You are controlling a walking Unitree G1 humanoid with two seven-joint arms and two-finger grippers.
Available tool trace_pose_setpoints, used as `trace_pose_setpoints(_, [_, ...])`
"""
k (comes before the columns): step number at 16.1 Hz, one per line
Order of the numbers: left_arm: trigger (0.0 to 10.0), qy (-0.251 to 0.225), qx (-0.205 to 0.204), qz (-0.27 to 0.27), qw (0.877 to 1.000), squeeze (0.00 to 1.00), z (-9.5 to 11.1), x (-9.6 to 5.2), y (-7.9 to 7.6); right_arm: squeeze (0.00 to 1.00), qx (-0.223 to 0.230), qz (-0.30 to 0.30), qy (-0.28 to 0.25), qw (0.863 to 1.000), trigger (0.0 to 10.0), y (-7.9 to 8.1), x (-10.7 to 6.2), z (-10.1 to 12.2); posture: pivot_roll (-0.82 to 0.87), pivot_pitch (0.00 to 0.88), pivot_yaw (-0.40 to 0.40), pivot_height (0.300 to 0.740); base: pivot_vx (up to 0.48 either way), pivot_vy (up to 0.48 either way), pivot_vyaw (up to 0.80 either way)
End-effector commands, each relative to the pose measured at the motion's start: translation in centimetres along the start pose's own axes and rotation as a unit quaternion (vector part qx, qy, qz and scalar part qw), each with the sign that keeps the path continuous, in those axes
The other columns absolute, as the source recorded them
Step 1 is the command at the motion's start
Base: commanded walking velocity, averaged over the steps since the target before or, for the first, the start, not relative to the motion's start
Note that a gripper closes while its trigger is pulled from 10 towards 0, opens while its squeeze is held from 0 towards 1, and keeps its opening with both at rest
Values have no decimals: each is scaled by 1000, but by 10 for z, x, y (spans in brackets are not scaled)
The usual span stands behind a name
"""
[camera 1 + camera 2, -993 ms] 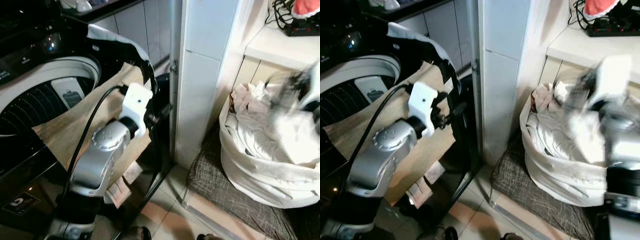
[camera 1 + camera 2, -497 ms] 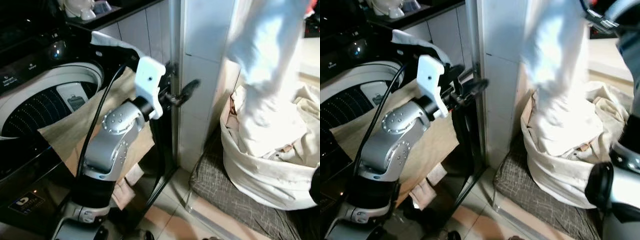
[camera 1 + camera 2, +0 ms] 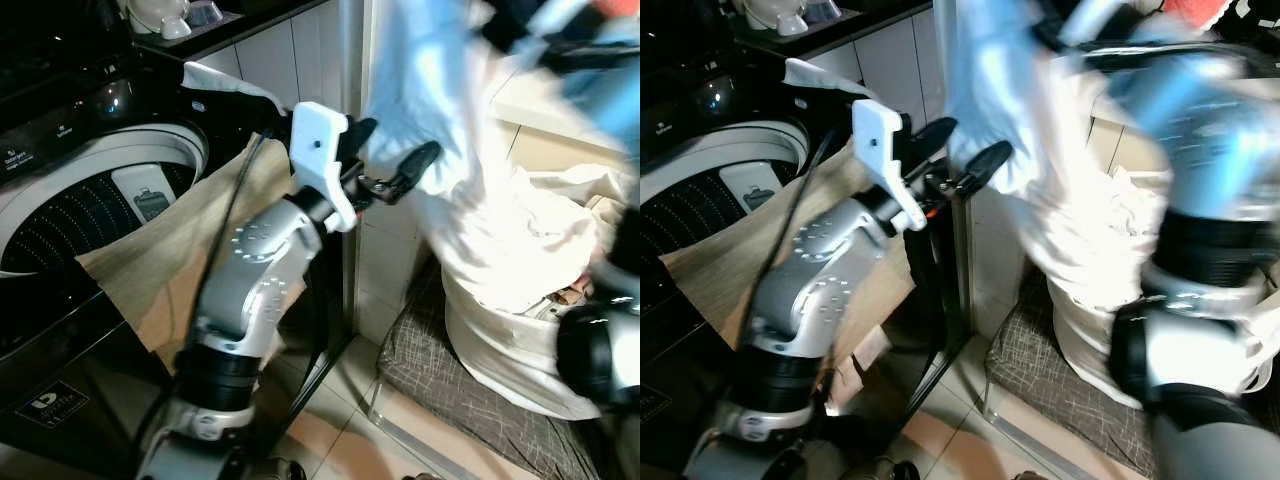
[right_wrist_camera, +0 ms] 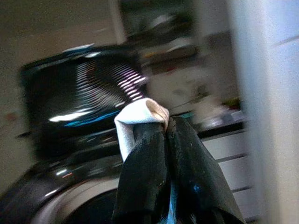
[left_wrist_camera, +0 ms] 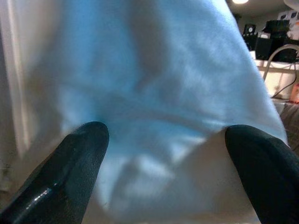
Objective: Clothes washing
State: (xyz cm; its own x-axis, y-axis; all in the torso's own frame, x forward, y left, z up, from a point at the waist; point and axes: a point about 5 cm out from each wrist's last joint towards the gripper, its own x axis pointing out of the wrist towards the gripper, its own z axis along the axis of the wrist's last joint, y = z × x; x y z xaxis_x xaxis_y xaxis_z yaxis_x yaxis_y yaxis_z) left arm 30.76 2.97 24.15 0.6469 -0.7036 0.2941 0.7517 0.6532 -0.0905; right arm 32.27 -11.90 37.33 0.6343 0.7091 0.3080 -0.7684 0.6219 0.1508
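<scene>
R gripper (image 4: 156,128) pinched tight on white garment (image 3: 430,110), held high (blurred) above laundry bag (image 3: 520,340). L gripper (image 3: 390,165) spread wide, fingers (image 5: 79,154) against hanging cloth, beside washer (image 3: 90,190) w/ tan cloth (image 3: 170,250) over rim.

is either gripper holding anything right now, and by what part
The right gripper pinches a top edge of the white garment, which hangs over the laundry bag. The left gripper is open, holding nothing.
</scene>
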Motion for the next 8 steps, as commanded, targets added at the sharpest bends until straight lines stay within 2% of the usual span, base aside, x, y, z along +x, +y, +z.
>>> trace_pose_setpoints(1, [10000, 5, 16, 21, 1000, 1000, 0, 3, 5, 0, -6, 49, -3, 999, 0, 23, 6, 7, -94, 0, 67, 740, 0, 0, 0])
trace_pose_setpoints(2, [10000, 7, 17, 29, 999, 1000, -1, 4, 6, 0, -4, 54, -2, 999, 0, 26, 7, 6, -94, 0, 67, 740, 0, 0, 0])
trace_pose_setpoints(3, [10000, 20, 29, 58, 998, 0, -4, 3, 13, 0, 6, 72, 1, 997, 0, 32, 8, 5, -91, 0, 63, 740, 0, 0, 0])
trace_pose_setpoints(5, [10000, 27, 38, 76, 996, 0, -5, 4, 20, 0, 15, 78, 4, 997, 0, 34, 7, 3, -89, 0, 61, 740, 0, 0, 0])
trace_pose_setpoints(7, [10000, 49, 77, 128, 988, 0, -7, 1, 33, 0, 16, 67, 1, 998, 0, 32, 5, 4, -88, 0, 60, 740, 0, 0, 0])
trace_pose_setpoints(8, [2314, 58, 96, 160, 981, 0, -8, -2, 43, 0, 14, 56, -3, 998, 0, 27, 2, 7, -87, 0, 60, 740, 0, 0, 0])
